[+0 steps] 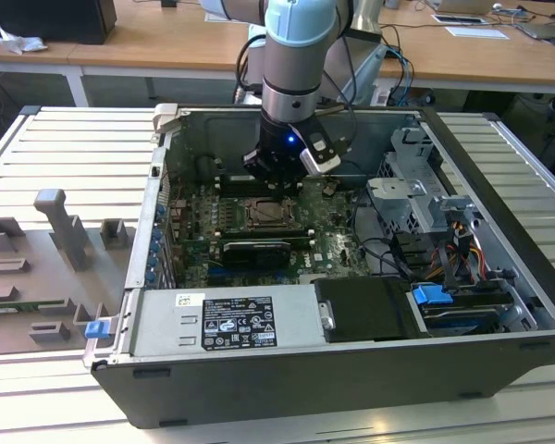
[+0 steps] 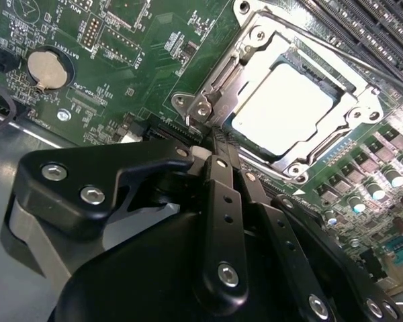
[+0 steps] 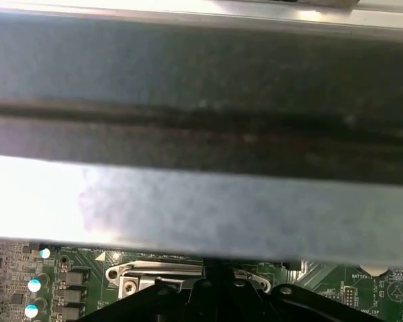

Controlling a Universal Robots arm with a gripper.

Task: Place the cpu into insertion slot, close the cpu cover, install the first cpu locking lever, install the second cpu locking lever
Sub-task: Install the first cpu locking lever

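Observation:
The cpu [image 2: 285, 107], pale and square, lies flat in the insertion slot [image 1: 264, 215] on the green motherboard. The silver cpu cover [image 2: 363, 100] lies down around it as a frame. A thin metal locking lever [image 2: 336, 47] runs along one side of the socket. In the second wrist view my gripper [image 2: 218, 141] is shut, its black fingertips together at the socket's corner, by the cover's hinge screws. Nothing shows between the fingers. In the exterior view the gripper [image 1: 279, 176] hangs just behind the socket inside the open computer case. The first wrist view shows the socket's metal rim [image 3: 154, 272].
Long black memory slots [image 2: 376, 27] lie beside the socket, and a coin battery [image 2: 46, 67] on the other side. A power supply [image 1: 227, 322], a drive cage [image 1: 425, 199] and cables [image 1: 444, 259] fill the case. Grey fixtures [image 1: 60, 231] stand at the exterior view's left.

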